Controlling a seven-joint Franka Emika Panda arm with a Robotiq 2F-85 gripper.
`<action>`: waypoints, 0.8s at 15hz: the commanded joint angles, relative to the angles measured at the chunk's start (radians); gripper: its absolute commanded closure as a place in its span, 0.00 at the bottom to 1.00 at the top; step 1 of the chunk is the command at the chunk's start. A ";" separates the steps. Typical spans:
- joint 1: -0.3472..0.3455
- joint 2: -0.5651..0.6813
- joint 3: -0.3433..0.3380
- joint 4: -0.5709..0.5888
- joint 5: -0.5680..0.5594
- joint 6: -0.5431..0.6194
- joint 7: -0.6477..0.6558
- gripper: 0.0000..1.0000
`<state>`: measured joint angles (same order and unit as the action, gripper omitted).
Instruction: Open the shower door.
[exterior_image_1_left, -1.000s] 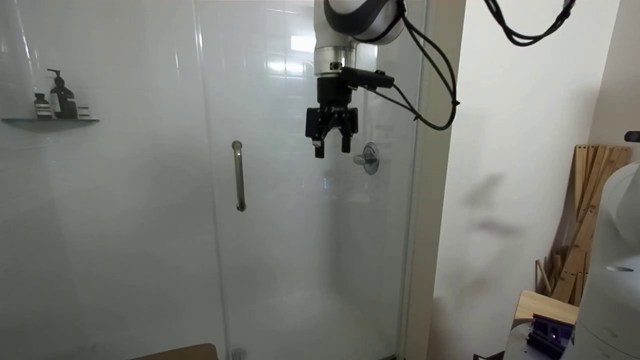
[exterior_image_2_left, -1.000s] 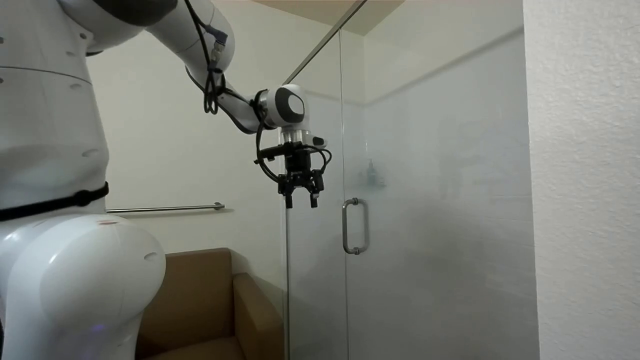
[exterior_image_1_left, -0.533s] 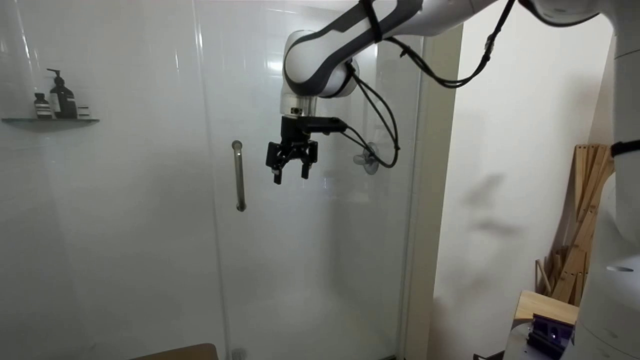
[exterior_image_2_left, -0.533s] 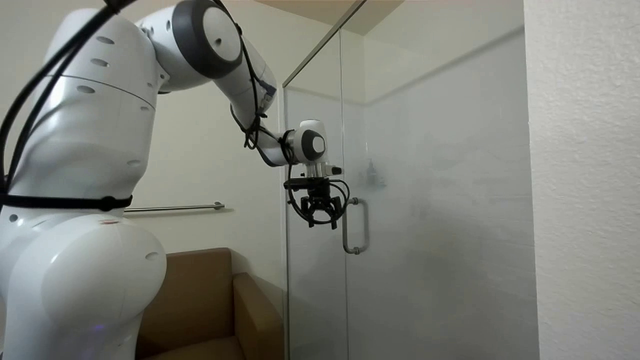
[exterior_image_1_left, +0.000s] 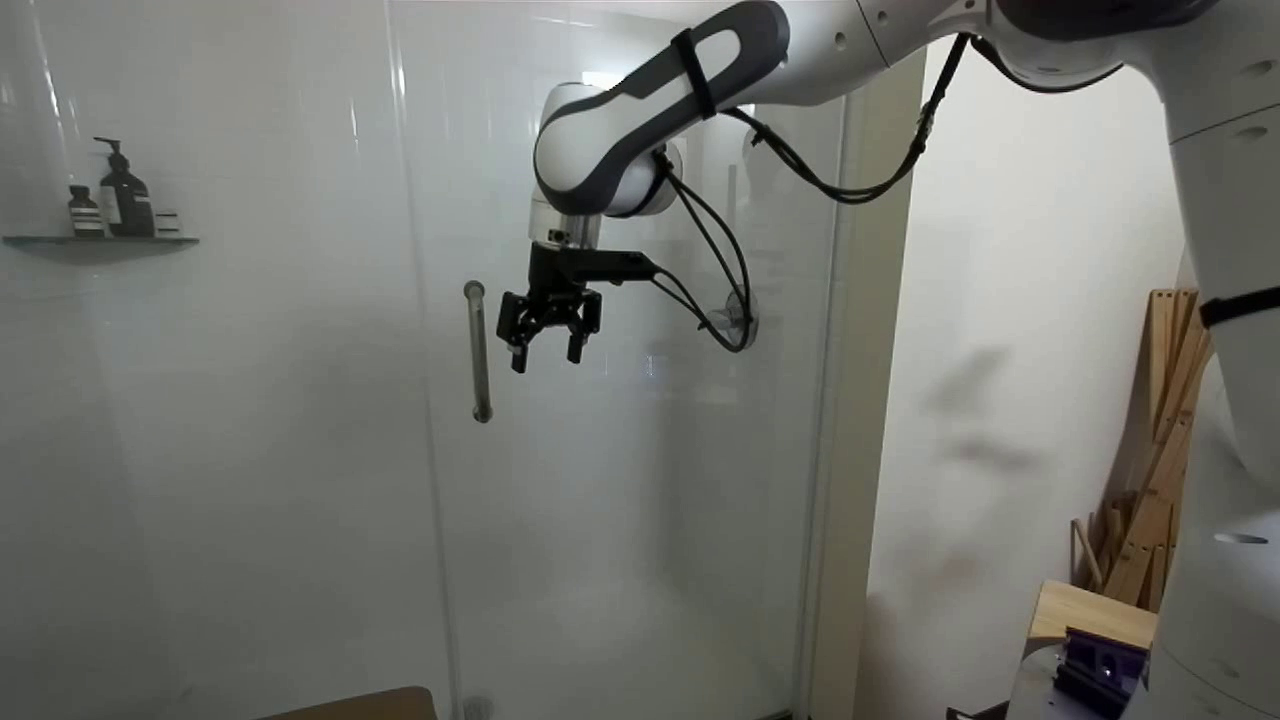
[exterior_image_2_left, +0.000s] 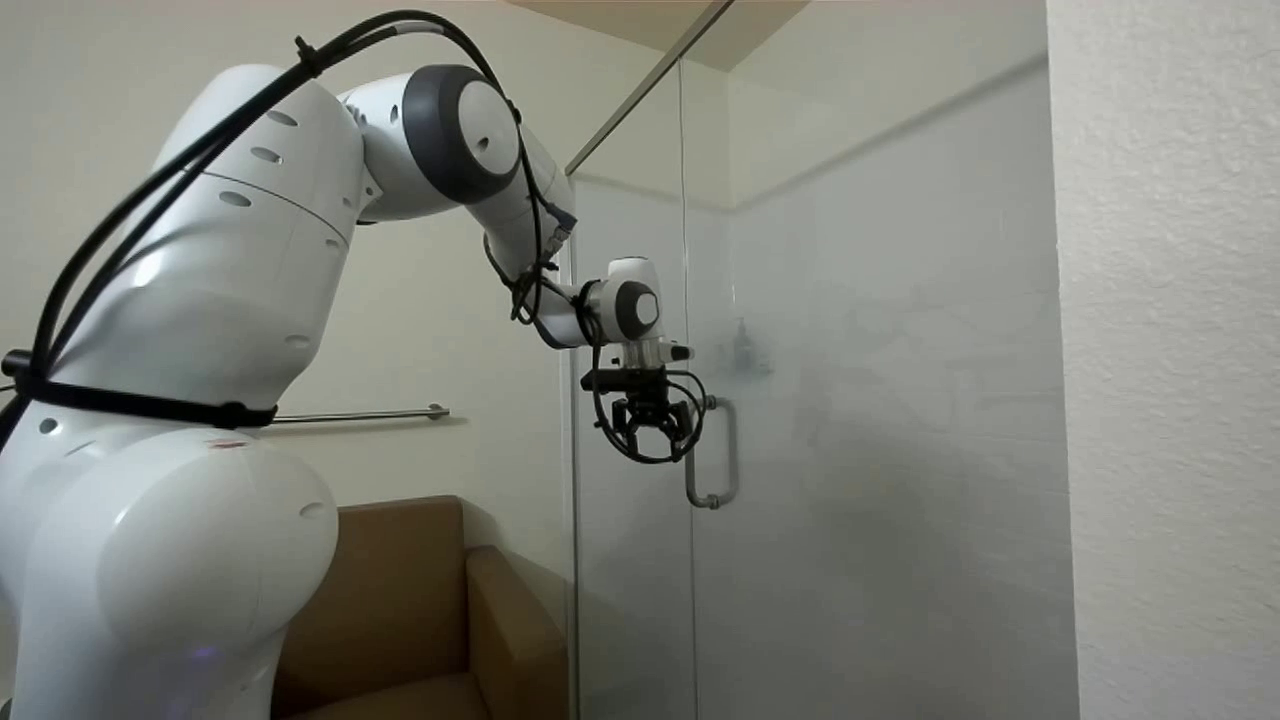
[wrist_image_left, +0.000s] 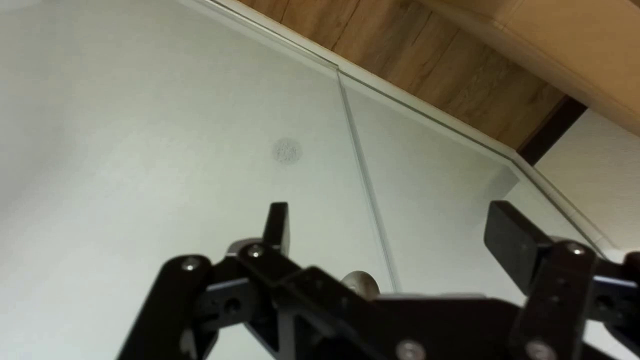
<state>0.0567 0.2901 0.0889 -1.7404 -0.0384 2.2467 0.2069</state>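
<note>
The door (exterior_image_1_left: 625, 490) stands beyond my gripper (exterior_image_1_left: 547, 363) and looks shut, meeting the plain panel (exterior_image_1_left: 250, 450) edge to edge beside its upright handle (exterior_image_1_left: 479, 352). My jaws hang near the handle, apart from it, fingers (wrist_image_left: 515, 245) pointing down and spread, holding nothing. The step, I judge, is reaching for it. I do best to move sideways at mid-handle height, pass one finger between handle and door without knocking either, then squeeze firmly and pull gently, letting the door's swing, not a straight line, guide me.
</note>
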 joint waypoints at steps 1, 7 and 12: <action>0.019 0.002 -0.020 0.006 0.001 0.012 -0.001 0.00; 0.038 0.033 -0.059 0.024 -0.094 0.187 -0.013 0.00; 0.023 0.117 -0.043 0.069 -0.071 0.325 -0.124 0.00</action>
<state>0.0831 0.3419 0.0492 -1.7224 -0.1117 2.4996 0.1532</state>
